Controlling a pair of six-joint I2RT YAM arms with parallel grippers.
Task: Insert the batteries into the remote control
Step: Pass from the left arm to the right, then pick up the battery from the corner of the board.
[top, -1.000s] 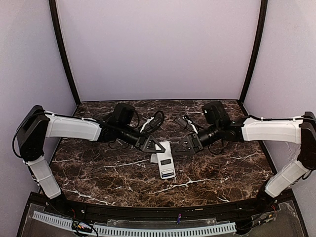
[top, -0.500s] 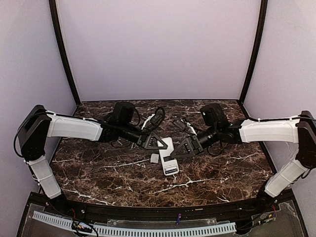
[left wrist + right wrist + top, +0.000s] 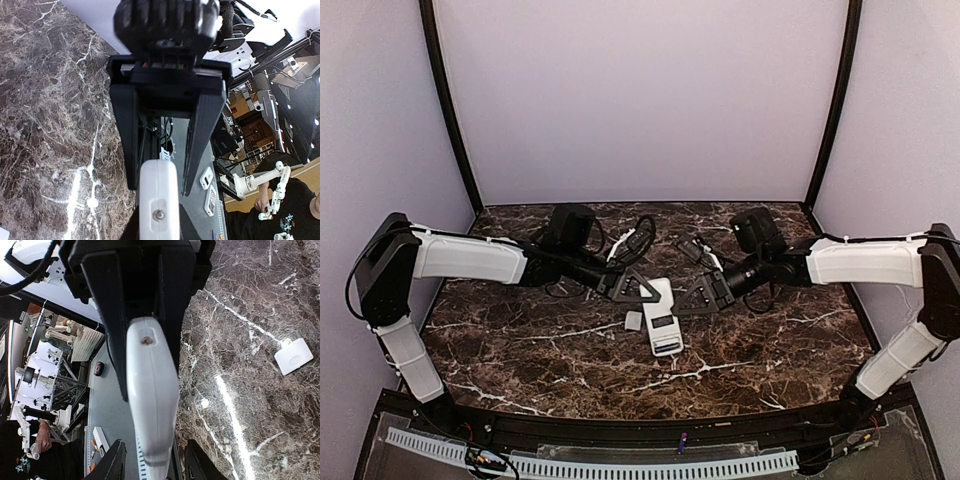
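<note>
The remote control (image 3: 662,322) lies white back up at centre frame. The left gripper (image 3: 159,182) is clamped on its far end; the right gripper is still closing at its right edge. A cover plate (image 3: 633,321) sits just left, with bare marble table (image 3: 520,345) all round.

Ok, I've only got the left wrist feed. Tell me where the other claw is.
Observer: From above, the right claw is at the remote control's far end, opposite the left claw.
Operator: Locate the cover plate.
Observer: The cover plate lies flat on the table, just left of the remote control.
Operator: Check the battery recess.
Observer: The white back faces up, dark recess showing; its contents are too small to tell.
</note>
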